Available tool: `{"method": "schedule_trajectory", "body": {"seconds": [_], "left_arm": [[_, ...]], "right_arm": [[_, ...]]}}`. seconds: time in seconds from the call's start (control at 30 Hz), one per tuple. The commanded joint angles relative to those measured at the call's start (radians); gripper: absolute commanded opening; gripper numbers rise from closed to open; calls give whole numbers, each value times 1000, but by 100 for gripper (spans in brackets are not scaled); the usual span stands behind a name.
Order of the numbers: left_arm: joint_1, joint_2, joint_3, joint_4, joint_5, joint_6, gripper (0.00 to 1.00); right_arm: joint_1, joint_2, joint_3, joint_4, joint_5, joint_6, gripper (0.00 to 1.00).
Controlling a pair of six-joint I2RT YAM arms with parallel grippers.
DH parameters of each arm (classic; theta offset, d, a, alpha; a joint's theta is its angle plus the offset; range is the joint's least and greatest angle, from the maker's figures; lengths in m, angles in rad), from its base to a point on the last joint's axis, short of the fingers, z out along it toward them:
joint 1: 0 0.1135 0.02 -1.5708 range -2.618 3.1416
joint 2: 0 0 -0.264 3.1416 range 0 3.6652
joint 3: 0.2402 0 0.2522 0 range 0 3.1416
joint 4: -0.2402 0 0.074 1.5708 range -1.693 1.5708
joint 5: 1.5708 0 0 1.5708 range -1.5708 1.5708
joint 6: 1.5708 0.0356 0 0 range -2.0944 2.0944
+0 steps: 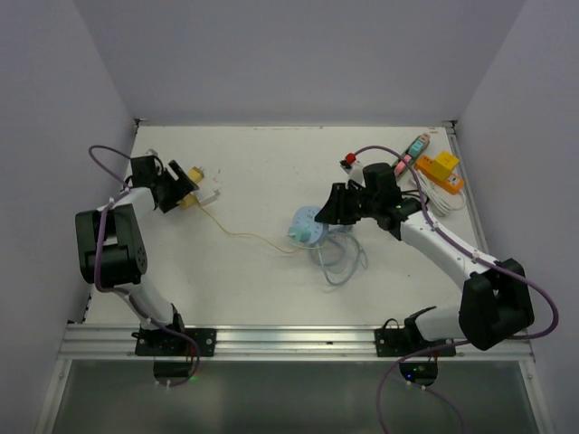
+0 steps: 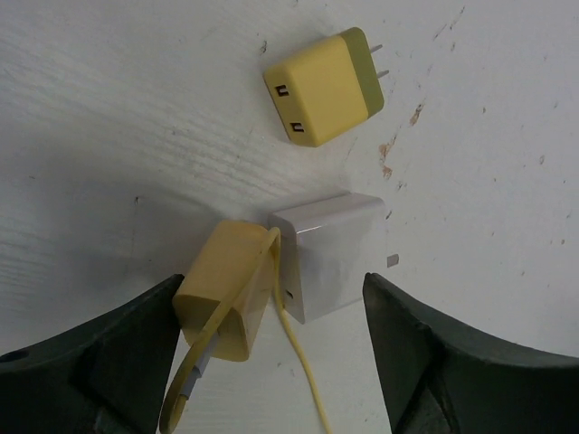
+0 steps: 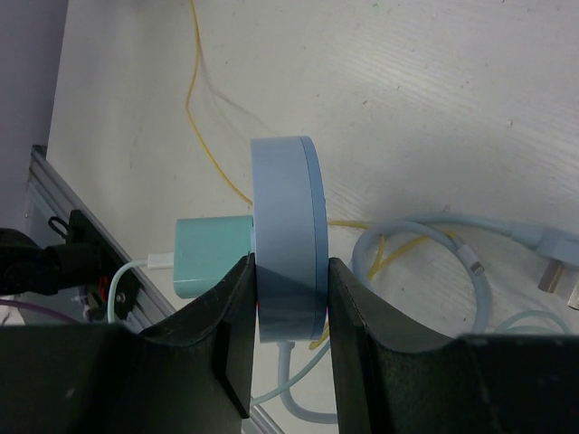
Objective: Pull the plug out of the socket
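Note:
A round pale-blue socket [image 3: 285,235] stands on edge, and my right gripper [image 3: 291,307] is shut on its two flat faces. A teal plug [image 3: 213,258] sits plugged into its left face, with a white connector and thin cable running off it. In the top view the socket [image 1: 309,221] and teal plug [image 1: 298,235] are at mid-table, held by the right gripper [image 1: 327,213]. Far left, my left gripper [image 2: 271,362] is open above a yellow plug [image 2: 226,289] and a white charger cube [image 2: 330,258] lying on the table. The yellow plug rests against the left finger [image 2: 136,344].
A yellow-and-olive charger [image 2: 324,86] lies beyond the white cube. A thin yellow cable [image 1: 249,237] runs from the left cluster to the socket. Pale-blue cable coils [image 1: 342,258] lie beside the socket. Orange and yellow boxes [image 1: 441,170] and a coiled white cable sit back right. Walls close three sides.

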Motion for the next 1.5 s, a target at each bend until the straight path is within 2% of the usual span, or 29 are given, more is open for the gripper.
{"method": "schedule_trajectory", "body": {"seconds": [0.0, 0.07, 0.1, 0.17, 0.4, 0.5, 0.7, 0.83, 0.97, 1.03, 1.27, 1.47], "left_arm": [[6, -77, -11, 5, 42, -15, 83], [-1, -114, -21, -35, 32, -12, 89], [-7, -157, -23, -53, 17, -6, 95], [-38, -200, -35, -105, -26, -1, 99], [-149, -452, -122, -240, -212, 16, 100], [-188, -557, -170, -257, -224, -26, 98], [-417, -626, -268, -259, -200, -191, 96], [-585, -611, -281, -250, -223, -260, 96], [-681, -577, -267, -260, -237, -284, 96], [-730, -556, -261, -265, -287, -280, 95], [-799, -415, -262, -196, -215, -285, 93], [-824, -312, -239, -104, -148, -305, 84]], "right_arm": [[15, 15, 4, 102, 4, 42, 0], [17, 24, 10, 98, 18, 44, 0], [17, 28, 19, 95, 21, 39, 0], [17, 38, 33, 84, 28, 30, 0], [18, 48, 54, 67, 45, 24, 0], [18, 42, 53, 63, 50, 19, 0], [18, 48, 53, 53, 59, 15, 0], [18, 50, 53, 60, 61, 21, 0], [18, 50, 54, 55, 64, 21, 0], [18, 45, 51, 53, 68, 22, 0], [18, 42, 30, 58, 76, 25, 0], [18, 31, 19, 52, 87, 24, 0]]}}
